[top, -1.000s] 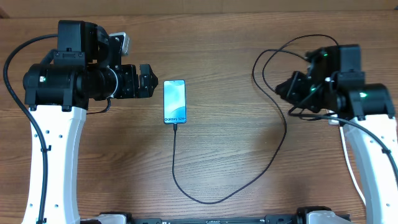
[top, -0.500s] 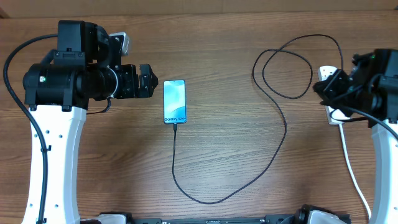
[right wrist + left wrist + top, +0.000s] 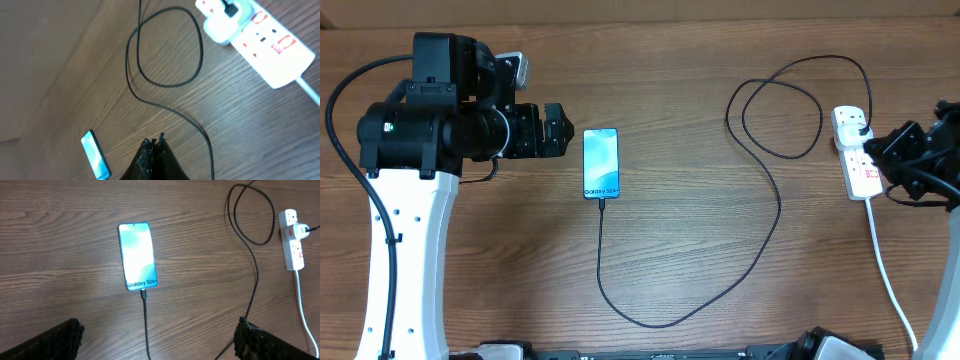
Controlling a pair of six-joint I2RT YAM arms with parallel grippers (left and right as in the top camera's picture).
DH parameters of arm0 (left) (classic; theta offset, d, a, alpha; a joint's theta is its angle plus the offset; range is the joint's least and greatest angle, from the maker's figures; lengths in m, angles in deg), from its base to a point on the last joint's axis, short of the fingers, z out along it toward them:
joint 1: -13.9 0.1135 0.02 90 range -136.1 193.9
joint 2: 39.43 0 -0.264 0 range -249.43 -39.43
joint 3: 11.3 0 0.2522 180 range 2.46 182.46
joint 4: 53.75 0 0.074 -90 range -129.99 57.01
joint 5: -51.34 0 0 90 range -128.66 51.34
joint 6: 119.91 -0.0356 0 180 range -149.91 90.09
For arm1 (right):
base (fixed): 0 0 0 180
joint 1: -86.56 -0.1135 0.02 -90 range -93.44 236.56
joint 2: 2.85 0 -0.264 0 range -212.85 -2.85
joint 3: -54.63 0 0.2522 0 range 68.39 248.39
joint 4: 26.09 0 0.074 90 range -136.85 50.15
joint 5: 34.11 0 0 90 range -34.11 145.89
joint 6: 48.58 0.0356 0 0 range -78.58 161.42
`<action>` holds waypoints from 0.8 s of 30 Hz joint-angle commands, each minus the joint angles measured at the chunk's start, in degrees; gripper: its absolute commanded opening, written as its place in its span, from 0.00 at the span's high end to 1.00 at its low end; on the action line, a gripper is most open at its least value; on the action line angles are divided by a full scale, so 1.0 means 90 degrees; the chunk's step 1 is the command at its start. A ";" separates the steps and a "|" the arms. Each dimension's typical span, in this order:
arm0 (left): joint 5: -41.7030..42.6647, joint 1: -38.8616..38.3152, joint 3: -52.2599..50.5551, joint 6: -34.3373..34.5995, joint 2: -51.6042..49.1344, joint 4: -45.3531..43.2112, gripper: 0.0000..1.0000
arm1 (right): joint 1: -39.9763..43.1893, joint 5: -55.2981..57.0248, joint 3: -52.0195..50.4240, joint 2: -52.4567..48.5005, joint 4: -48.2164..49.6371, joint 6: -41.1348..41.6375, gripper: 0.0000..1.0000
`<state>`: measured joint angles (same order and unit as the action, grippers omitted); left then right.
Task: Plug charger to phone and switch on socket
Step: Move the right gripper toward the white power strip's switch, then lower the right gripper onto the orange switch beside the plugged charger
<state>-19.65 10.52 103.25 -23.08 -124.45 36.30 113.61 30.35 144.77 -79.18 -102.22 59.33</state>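
Both ends of the charger (image 3: 775, 215) look seated in phone (image 3: 601, 163) and socket (image 3: 857, 155), power unconfirmed; left gripper (image 3: 568, 131) spread, right gripper (image 3: 154, 142) pinched together.

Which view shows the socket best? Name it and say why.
Right wrist: the socket looks largest there, with its red markings plain to see. Overhead and left wrist both show it whole but much smaller, near the right edge.

- Brown wooden table (image 3: 670, 100), grain running side to side, fills every view.
- Paler strip (image 3: 640, 8) along its far edge.
- Light is even, with faint, soft shadows.
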 commanded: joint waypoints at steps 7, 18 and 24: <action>-0.0017 -0.0007 0.0104 -0.0068 0.0078 -0.0019 0.00 | 0.0430 -0.0170 -0.0036 -0.0034 0.0209 -0.0214 0.96; -0.0015 -0.0007 0.0104 -0.0068 0.0078 -0.0019 0.01 | 0.0551 -0.0284 -0.0036 -0.0532 0.0680 -0.0216 0.96; -0.0015 -0.0007 0.0104 -0.0068 0.0078 -0.0019 0.00 | 0.0556 -0.0568 -0.0036 -0.1134 0.1273 -0.0044 0.96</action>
<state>-19.65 10.52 103.25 -23.06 -124.45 36.30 118.38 27.40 144.75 -87.29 -92.45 58.00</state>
